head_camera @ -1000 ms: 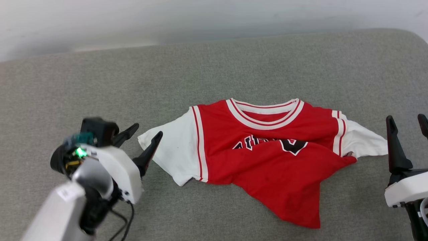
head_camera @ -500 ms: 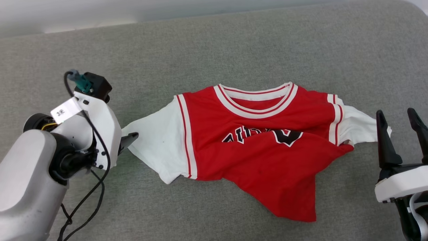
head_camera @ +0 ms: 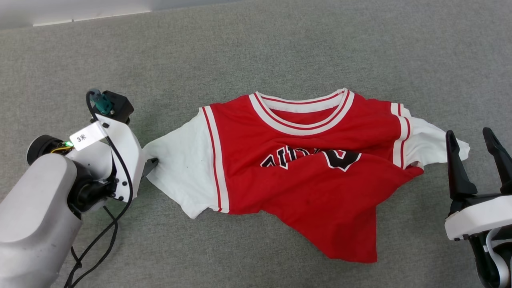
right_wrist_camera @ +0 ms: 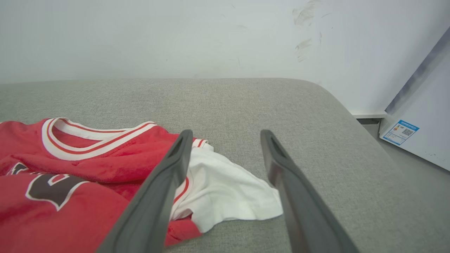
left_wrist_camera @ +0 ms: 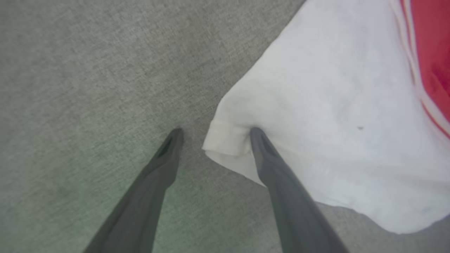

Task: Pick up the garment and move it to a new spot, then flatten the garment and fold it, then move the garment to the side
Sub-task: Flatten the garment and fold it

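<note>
The Bulls jersey (head_camera: 304, 176) lay rumpled on the grey cushion (head_camera: 280, 48); light and limp, I judged, best pinched at the sleeves. My left gripper (left_wrist_camera: 216, 130) straddled the nine o'clock sleeve hem (left_wrist_camera: 225, 147), wide open; my right gripper (head_camera: 469, 133) gaped empty at three.

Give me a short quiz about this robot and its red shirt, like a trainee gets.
1. True or false: the left gripper is shut on the red basketball-jersey shirt with white sleeves.
2. The shirt lies on the grey fabric surface: A flat and smooth; B rumpled, a fold hiding part of its black print; C neatly folded.
3. Fill in: the jaws of the right gripper stand ___.
Key: 1 false; 2 B; 3 open.
</note>
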